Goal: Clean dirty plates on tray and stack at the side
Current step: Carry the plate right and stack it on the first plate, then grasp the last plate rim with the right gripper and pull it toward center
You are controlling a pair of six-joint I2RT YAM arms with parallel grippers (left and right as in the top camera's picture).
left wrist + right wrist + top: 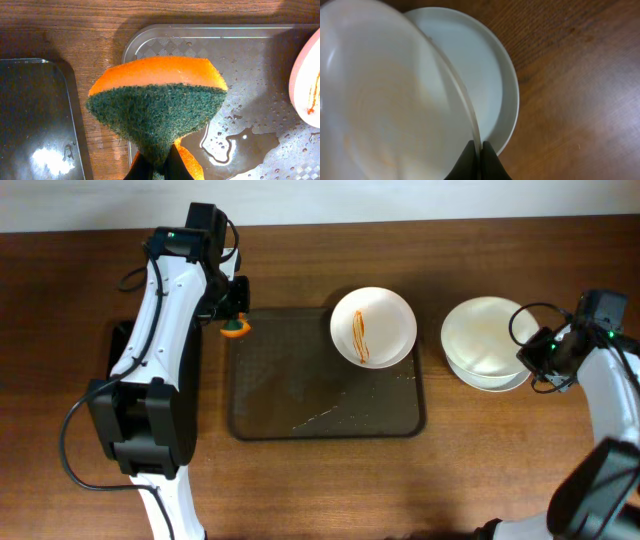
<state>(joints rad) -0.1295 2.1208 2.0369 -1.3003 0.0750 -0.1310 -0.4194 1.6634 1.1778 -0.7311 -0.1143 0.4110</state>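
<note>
Left pincer [159,169] clamps one sponge [157,100]; right pincer [478,162] pinches one white plate [385,100] over a second plate [492,75] — one streaked plate [372,327] on tray [290,385].

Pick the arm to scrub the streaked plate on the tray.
Left, probably. The left gripper is shut on the sponge at the tray corner, close to the streaked plate. The right gripper is off at the side, pinching a white plate over the stack.

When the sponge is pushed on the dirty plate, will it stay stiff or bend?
Probably bends: the sponge is pinched to a narrow waist in the left gripper. It looks like light foam. The wet tray suggests it may slide easily.
</note>
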